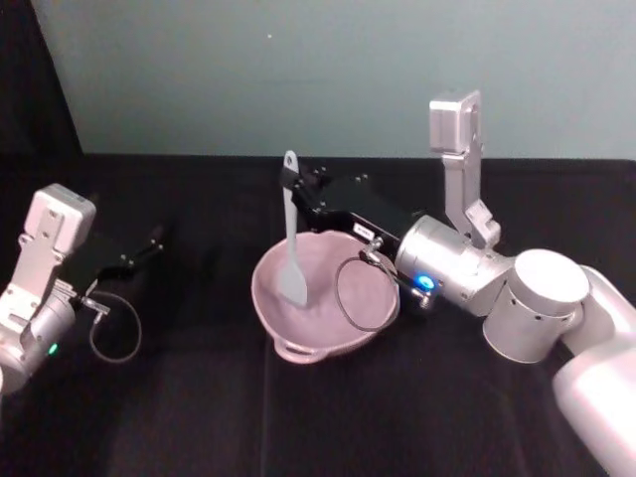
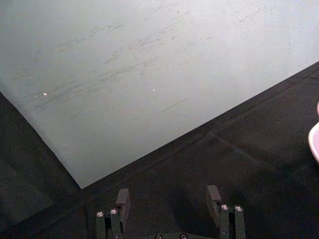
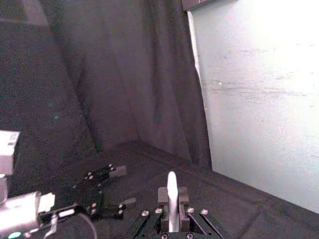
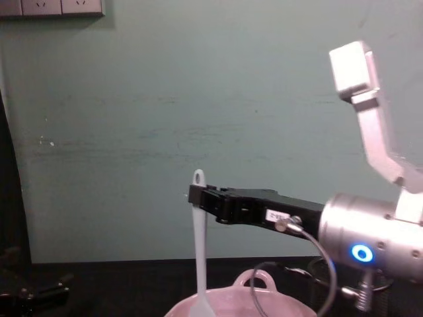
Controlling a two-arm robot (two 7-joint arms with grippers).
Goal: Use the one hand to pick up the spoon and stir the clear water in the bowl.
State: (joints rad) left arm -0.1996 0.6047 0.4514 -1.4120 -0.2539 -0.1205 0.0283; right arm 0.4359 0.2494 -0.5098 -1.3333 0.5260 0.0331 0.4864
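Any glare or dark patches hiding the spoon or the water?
Head view: the spoon shows plainly against the bowl, water gives no glint. Right wrist view: bright wall glare, yet the handle reads clearly in the right pincer. Chest view: evenly lit.

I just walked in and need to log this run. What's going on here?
The right gripper is shut on the white spoon near the top of its handle. It holds the spoon upright, with the blade down inside the pink bowl at the middle of the black table. The left gripper is open and idle on the robot's left, apart from the bowl.
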